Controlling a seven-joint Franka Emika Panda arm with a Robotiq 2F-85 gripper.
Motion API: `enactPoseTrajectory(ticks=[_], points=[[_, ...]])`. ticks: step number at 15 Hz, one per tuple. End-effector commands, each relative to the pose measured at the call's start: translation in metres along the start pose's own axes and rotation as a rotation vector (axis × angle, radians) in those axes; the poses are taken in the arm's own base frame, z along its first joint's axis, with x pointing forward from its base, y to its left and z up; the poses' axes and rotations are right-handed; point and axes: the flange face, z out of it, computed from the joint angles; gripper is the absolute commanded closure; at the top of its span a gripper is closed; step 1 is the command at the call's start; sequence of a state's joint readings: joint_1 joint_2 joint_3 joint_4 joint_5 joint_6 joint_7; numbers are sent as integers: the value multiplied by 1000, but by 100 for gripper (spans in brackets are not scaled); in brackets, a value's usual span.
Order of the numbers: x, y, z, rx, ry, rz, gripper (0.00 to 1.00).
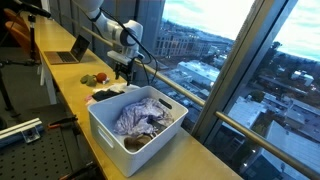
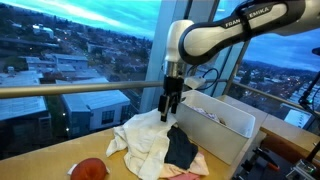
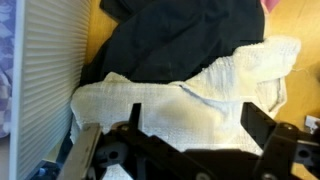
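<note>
In an exterior view, a white bin is seen heaped with laundry, the gripper hung behind it. In an exterior view, a white cloth and dark cloth are revealed beside the bin, the arm bent straight down just above them. In the wrist view, the fingers are shown spread wide over the white cloth, nothing pinched.

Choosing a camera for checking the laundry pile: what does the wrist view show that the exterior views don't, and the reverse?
Only the wrist view: the weave of the white cloth up close, framed by the open gripper. Only the exterior views: the laptop, a red round thing, the window. Both: white cloth, dark cloth, bin wall.
</note>
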State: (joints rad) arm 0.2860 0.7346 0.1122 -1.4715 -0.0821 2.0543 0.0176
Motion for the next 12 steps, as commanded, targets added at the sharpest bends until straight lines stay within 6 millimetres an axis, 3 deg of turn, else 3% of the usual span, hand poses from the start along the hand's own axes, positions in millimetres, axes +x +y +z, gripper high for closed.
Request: enactPoseTrajectory(ticks=[1, 5, 8, 12], points=[[15, -3, 20, -47, -24, -21, 0], [21, -9, 62, -69, -45, -62, 0], [17, -20, 105, -54, -104, -67, 0], [1, -48, 121, -1, -174, -96, 0]])
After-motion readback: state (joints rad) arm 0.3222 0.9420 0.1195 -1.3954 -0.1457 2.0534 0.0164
